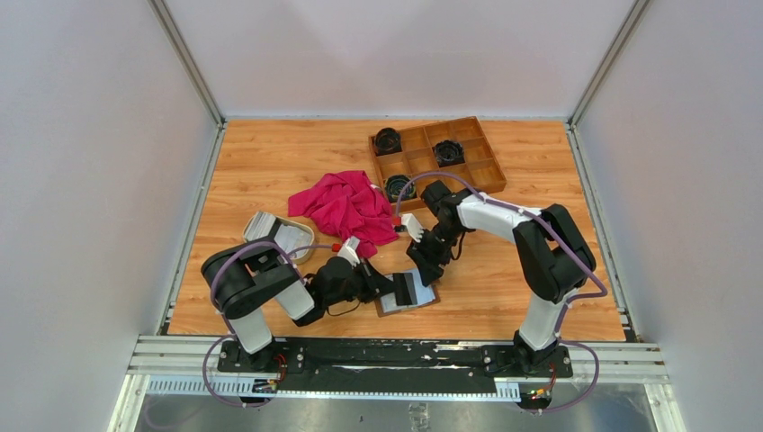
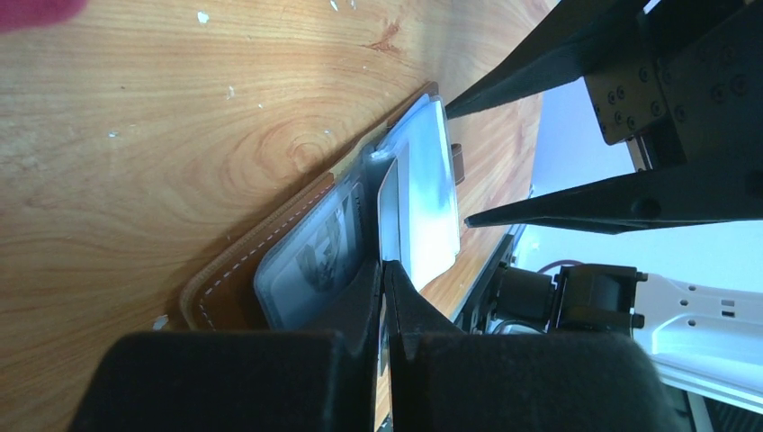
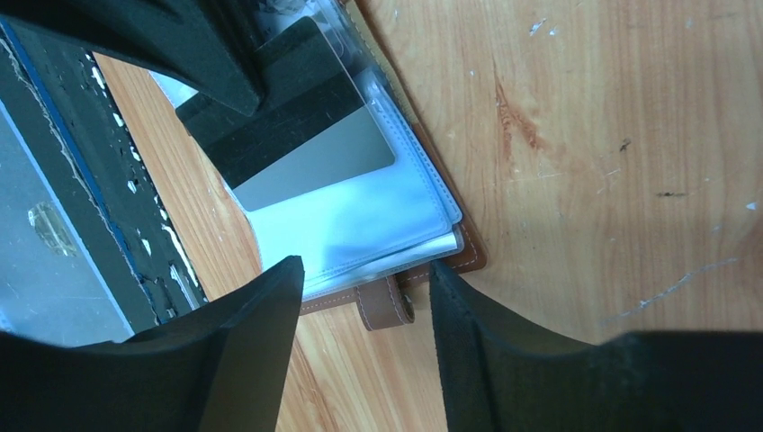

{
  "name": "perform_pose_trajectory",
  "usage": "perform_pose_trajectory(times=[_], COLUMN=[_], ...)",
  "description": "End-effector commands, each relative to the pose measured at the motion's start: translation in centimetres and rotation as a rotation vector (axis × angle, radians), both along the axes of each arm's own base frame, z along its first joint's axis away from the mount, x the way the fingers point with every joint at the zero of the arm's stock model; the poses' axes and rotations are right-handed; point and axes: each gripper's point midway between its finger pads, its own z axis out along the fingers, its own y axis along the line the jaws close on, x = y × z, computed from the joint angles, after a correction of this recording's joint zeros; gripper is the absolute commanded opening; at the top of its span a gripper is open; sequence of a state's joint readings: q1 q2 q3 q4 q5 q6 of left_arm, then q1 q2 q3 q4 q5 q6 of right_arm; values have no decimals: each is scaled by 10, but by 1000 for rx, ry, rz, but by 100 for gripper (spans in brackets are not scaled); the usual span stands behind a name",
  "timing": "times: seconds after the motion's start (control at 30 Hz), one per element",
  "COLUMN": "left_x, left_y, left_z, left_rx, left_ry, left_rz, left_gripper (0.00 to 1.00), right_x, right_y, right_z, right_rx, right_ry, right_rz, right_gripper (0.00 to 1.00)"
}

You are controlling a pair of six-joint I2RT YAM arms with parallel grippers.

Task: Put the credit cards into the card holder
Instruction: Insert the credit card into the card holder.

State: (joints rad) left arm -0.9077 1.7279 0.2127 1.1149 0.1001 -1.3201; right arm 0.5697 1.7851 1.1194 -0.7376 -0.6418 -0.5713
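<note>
Card holder (image 1: 409, 295): brown leather, stitched edge, lying open and flat on the wooden table (image 1: 270, 153), lower centre of the top view, between the two arms. The clear inner sleeves are fanned upward and the snap tab (image 3: 387, 306) sticks out at the near edge in the right wrist view. One grey card (image 3: 315, 162) with a dark band is held in the left gripper's tips, over the clear sleeves, at the upper left of that view. Left gripper (image 2: 385, 270): jaws pressed fully together, tips at the inner leaves of the holder, with the grey card nipped between them. Right gripper (image 3: 364, 265): jaws apart and holding nothing, poised just above the holder's tab end, with its fingers (image 2: 585, 202) at the upper right of the left wrist view. Credit cards (image 1: 270, 228): the remaining stack, white and grey, in a cream oval dish (image 1: 304, 255) at centre left of the top view, well apart from the holder. Pink cloth (image 1: 346, 205): crumpled at centre, just beside the dish. Wooden compartment tray (image 1: 486, 166): upper right of centre, with dark round items (image 1: 388, 140) in several compartments.
</note>
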Motion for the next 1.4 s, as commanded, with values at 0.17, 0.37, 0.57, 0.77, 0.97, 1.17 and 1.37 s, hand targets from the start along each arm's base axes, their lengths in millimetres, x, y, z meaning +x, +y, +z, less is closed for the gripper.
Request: perform_pose_trajectory(times=[0.17,0.37,0.57,0.77,0.97,1.17,1.37], left_x=[-10,-11,-11,-13,-14,-13,-13], left_y=[15,18,18,20,21,20,20], left_z=[-32,-35,-36,-37,-38,-39,-39], left_rx=[70,72,79,82,84,83,80], left_ry=[43,49,45,48,48,48,49], left_rz=[21,23,21,19,22,21,21], left_gripper=[7,14,21,25,26,27,27], right_x=[21,18,-7,-58,-79,-66,-54], right_y=[-13,-7,19,47,62,81,96], right_z=[33,55,90,89,76,63,48], right_rx=[10,97,329,481,521,434,330], right_ry=[-172,-229,-217,-319,-453,-551,-574], right_rz=[-2,44,142,461,743,824,803], right_gripper=[64,63,64,61,53,41,25])
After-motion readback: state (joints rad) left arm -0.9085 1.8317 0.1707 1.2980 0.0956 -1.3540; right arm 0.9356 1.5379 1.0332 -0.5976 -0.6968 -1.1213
